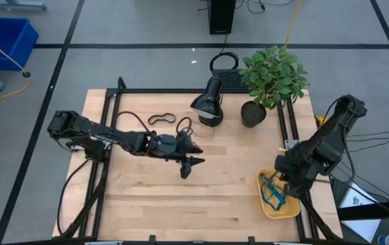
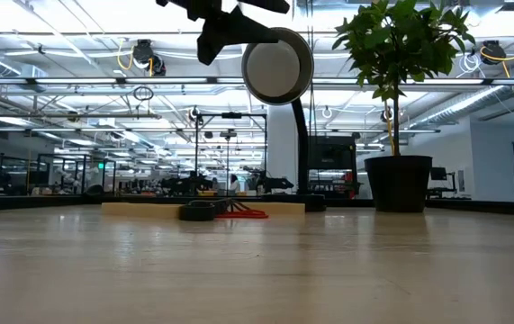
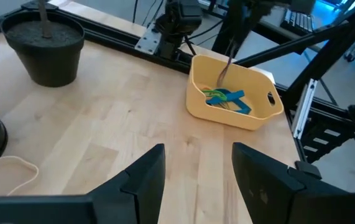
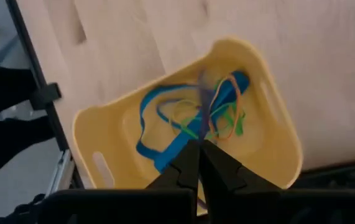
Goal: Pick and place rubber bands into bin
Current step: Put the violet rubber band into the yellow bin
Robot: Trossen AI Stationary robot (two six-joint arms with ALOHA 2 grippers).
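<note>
Bands mostly heaped in bin; one black loop lies on desk. Light, limp: pinch a single strand. Right pincer closed above bin; left pincer open, empty.

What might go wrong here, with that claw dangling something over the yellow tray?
The right gripper is shut on a thin rubber band above the bin; on release the band might cling to the fingers. Lifting away may snag the bands already inside. The open left gripper hovers mid-table, and a black band lies near the lamp, awkward to reach.
</note>
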